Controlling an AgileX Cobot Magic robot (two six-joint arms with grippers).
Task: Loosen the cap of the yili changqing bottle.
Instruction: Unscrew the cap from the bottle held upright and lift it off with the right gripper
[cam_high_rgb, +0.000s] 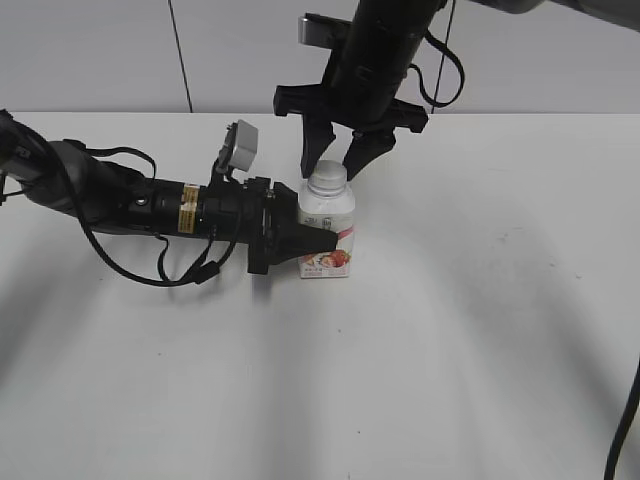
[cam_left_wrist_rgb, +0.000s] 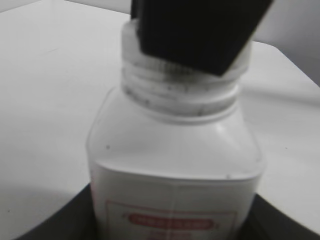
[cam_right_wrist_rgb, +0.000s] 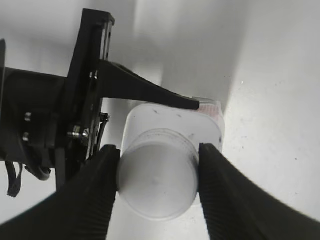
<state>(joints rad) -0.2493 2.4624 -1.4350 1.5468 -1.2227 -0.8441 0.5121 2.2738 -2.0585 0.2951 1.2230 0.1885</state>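
Note:
The yili changqing bottle (cam_high_rgb: 327, 222), white with a pink-red strawberry label, stands upright on the white table. My left gripper (cam_high_rgb: 316, 240) comes in from the left and is shut on the bottle's body. In the left wrist view the bottle (cam_left_wrist_rgb: 175, 160) fills the frame between the dark jaws (cam_left_wrist_rgb: 175, 225). The white cap (cam_high_rgb: 327, 180) sits on the neck. My right gripper (cam_high_rgb: 338, 168) comes down from above, its two fingers pressed against either side of the cap. In the right wrist view the cap (cam_right_wrist_rgb: 157, 187) sits between the ribbed fingers (cam_right_wrist_rgb: 156, 167), above the bottle's shoulder (cam_right_wrist_rgb: 200, 120).
The white table (cam_high_rgb: 480, 330) spreads around the bottle. The left arm with its cables (cam_high_rgb: 120, 200) lies low across the left side. A grey wall (cam_high_rgb: 100, 50) stands behind the table's far edge.

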